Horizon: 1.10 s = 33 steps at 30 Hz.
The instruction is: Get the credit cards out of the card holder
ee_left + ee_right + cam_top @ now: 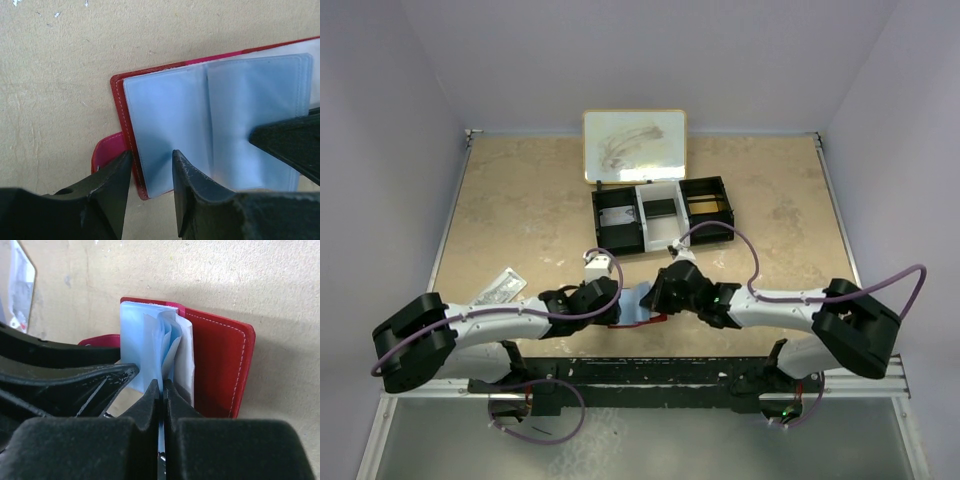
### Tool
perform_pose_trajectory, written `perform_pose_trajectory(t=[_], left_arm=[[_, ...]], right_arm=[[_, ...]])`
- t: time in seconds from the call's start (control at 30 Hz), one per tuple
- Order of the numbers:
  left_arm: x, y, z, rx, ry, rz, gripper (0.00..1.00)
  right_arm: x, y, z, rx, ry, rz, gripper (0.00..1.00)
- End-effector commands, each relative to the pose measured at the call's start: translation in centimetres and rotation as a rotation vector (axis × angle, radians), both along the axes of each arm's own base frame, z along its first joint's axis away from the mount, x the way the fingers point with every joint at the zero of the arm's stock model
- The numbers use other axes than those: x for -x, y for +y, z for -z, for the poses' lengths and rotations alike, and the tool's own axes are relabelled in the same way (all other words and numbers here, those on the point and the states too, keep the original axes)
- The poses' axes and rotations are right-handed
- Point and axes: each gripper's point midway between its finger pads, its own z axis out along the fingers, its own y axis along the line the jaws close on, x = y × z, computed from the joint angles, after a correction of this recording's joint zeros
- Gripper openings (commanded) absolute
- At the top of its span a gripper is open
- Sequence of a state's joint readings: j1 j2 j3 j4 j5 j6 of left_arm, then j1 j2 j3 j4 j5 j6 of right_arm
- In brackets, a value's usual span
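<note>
The red card holder (pixel 118 86) lies open on the table between both arms (pixel 638 305), its pale blue plastic sleeves (pixel 200 115) bunched and partly lifted. My left gripper (pixel 151 155) is open and straddles the holder's near left corner. One finger is over the red side tab (pixel 105 150), the other over a sleeve. My right gripper (pixel 162 382) is shut on the edge of one sleeve (pixel 145 345) and holds it up from the red cover (pixel 220 365). Its finger (pixel 290 145) shows in the left wrist view. No credit cards show.
A black three-compartment tray (pixel 660 215) stands behind the grippers, with a small whiteboard (pixel 634 145) beyond it. A clear packet (pixel 500 288) lies at the left.
</note>
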State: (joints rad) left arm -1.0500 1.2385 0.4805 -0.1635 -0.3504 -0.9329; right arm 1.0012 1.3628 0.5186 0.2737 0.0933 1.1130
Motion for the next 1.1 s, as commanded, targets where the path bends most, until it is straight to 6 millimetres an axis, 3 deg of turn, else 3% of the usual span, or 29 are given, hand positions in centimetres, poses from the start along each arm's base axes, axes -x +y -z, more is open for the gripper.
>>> perform_pose_trajectory(t=[0.0, 0.2, 0.33, 0.57, 0.87, 1.07], left_arm=[[0.1, -1.1, -1.0, 0.064, -0.009, 0.000, 0.35], [0.0, -1.2, -1.2, 0.062, -0.008, 0.001, 0.34], [-0.1, -1.3, -1.3, 0.065, -0.013, 0.000, 0.34], [-0.2, -2.0, -2.1, 0.101, -0.017, -0.002, 0.40], [-0.8, -2.5, -4.0, 0.171, -0.042, -0.043, 0.42], [-1.5, -1.5, -5.4, 0.191, -0.087, -0.107, 0.43]], right_arm=[[-0.5, 0.0, 0.7, 0.146, -0.011, -0.027, 0.00], [-1.3, -3.3, 3.5, 0.526, -0.014, 0.036, 0.00], [-1.3, -4.7, 4.3, 0.640, -0.008, 0.069, 0.00], [0.5, -2.4, 4.8, 0.424, 0.042, 0.015, 0.02], [0.6, -4.0, 5.8, 0.286, 0.112, 0.043, 0.03], [0.9, -4.4, 5.7, 0.212, 0.131, 0.064, 0.03]])
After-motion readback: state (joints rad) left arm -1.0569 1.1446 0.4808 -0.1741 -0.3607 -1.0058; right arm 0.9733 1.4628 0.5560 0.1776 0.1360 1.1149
